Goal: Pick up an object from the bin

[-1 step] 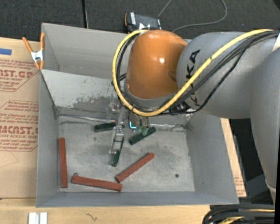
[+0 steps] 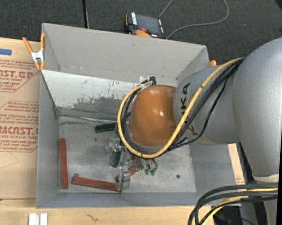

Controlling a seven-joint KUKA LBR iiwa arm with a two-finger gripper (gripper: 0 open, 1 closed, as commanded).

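The single camera looked down on the grey bin [image 2: 111,54] from above and somewhat to one side; it was tilted so that the bin's far and left inner walls faced it; it sat close, the bin spanning most of the frame; the arm [image 2: 247,102] filled the right side.

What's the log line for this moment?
hand low in bin, at view-right end of lower red-brown bar | left red-brown bar along left wall | dark green piece up-left of hand
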